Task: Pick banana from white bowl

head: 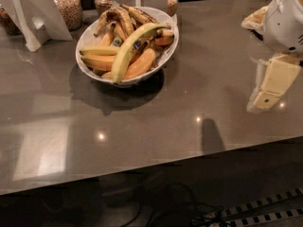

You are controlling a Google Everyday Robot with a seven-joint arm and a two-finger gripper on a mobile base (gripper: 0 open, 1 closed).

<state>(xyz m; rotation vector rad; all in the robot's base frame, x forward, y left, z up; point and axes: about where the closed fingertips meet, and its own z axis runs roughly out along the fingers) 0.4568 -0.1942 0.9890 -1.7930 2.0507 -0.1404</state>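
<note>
The white bowl (167,55) stands on the grey counter at the upper left of the camera view. The banana (129,49), long, greenish-yellow and curved, with a small blue sticker, lies across the top of the fruit in the bowl. Under and behind it lie shorter orange-yellow bananas (137,65) and brown-spotted ones (118,18). My gripper (269,90) hangs at the right edge of the view above the counter, far to the right of the bowl, with nothing in it.
White folded card stands (35,13) and glass jars of grain (69,7) stand behind the bowl at the back left. One finger of my gripper shows at the back right. The counter's front edge runs across the lower part of the view, with cables on the dark floor below.
</note>
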